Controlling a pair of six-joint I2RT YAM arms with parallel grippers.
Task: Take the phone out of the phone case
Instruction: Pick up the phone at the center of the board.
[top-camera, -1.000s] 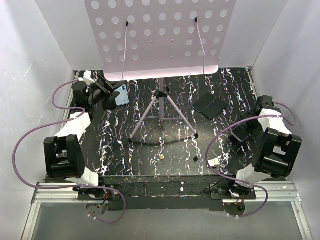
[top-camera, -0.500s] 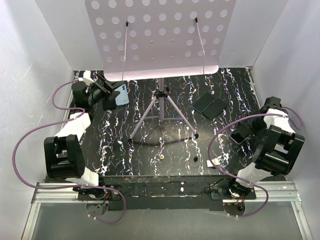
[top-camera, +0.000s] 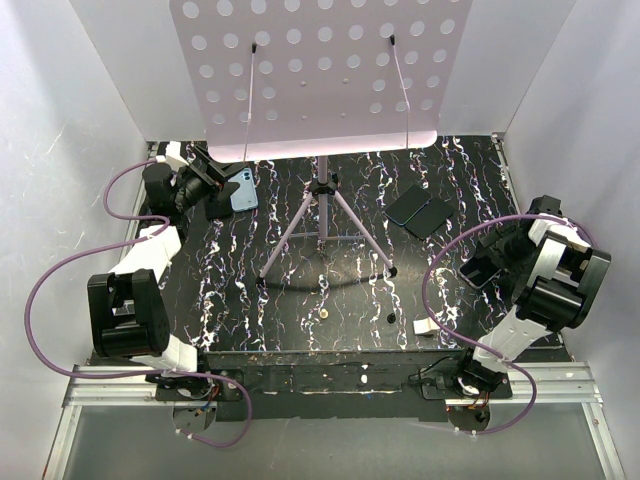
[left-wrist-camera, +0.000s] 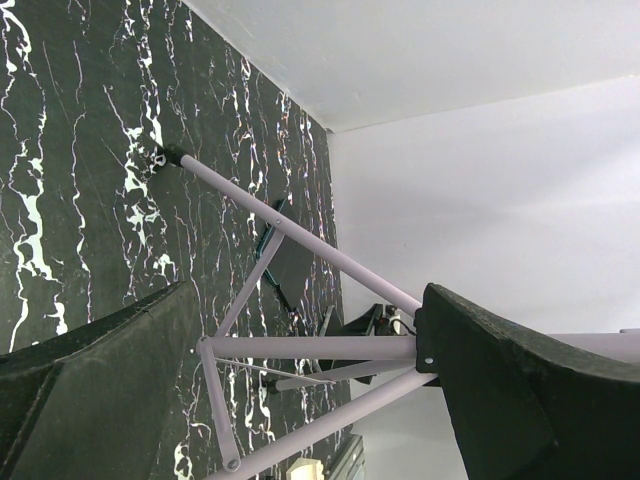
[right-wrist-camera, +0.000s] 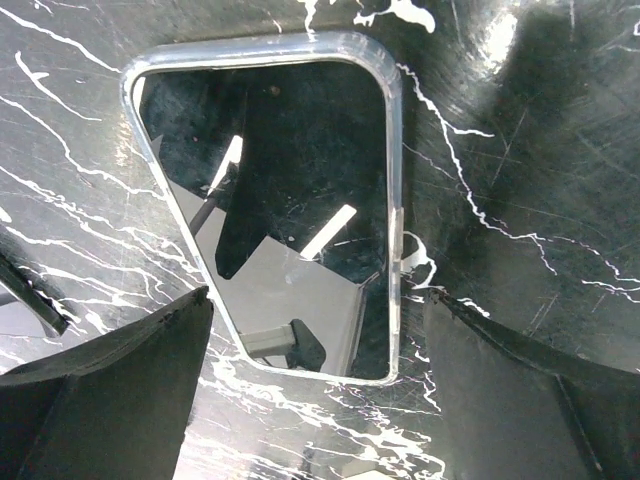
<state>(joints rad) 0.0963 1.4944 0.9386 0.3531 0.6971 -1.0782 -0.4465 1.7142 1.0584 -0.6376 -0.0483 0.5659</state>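
The light blue phone case (top-camera: 243, 190), with a camera cutout in its corner, sits at the back left, well below my left gripper (top-camera: 220, 186). I cannot tell whether a phone is in it. In the left wrist view my left gripper (left-wrist-camera: 308, 290) is open, with nothing between the fingers and the case out of view. My right gripper (top-camera: 497, 262) is open above a phone (right-wrist-camera: 290, 200) that has a dark glossy screen and a pale rim. That phone lies flat on the table at the right (top-camera: 480, 270). The right fingers (right-wrist-camera: 120, 380) stand on either side of its near end, apart from it.
A music stand with a perforated white plate (top-camera: 320, 70) rises from a tripod (top-camera: 322, 215) at mid-table; its legs show in the left wrist view (left-wrist-camera: 300, 240). Two flat black slabs (top-camera: 421, 210) lie at the back right. White walls enclose the black marbled table (top-camera: 300, 300).
My right arm has swung outward to the right and its wrist has turned over the phone at the right. The left arm and the blue case have not moved.
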